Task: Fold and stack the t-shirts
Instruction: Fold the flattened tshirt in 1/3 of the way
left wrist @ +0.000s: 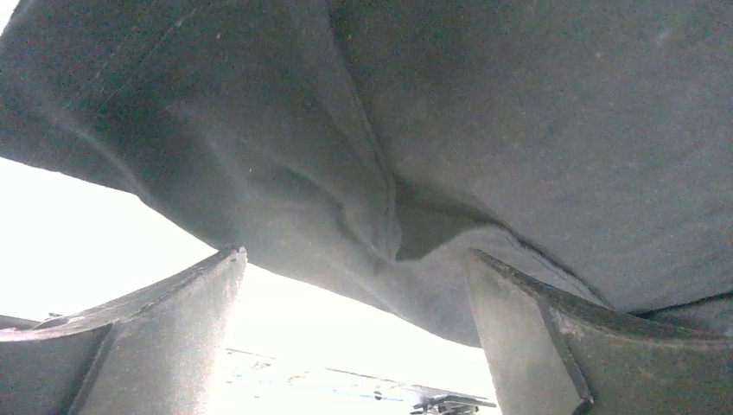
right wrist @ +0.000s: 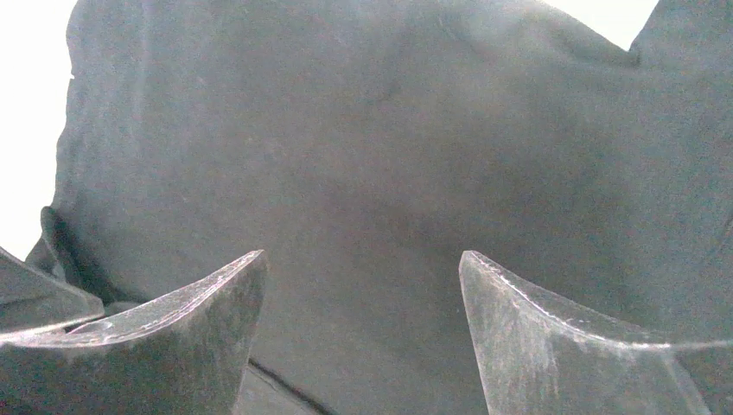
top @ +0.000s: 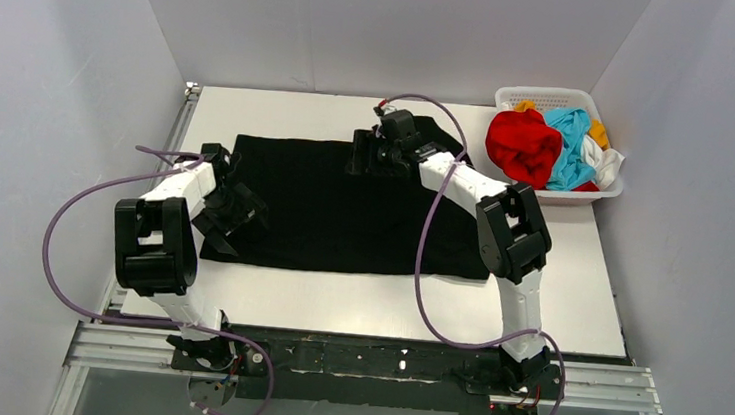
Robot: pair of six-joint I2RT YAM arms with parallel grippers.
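Top external: black t-shirt [top: 343,210] lies spread across table [top: 385,304].

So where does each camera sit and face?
Top external: above and behind the bases, looking down on the table, both arms and the black t-shirt.
Left wrist: on the left arm, facing the shirt's edge, own fingers apart.
Right wrist: on the right arm, facing black cloth, own fingers apart.
Shared: the black t-shirt.
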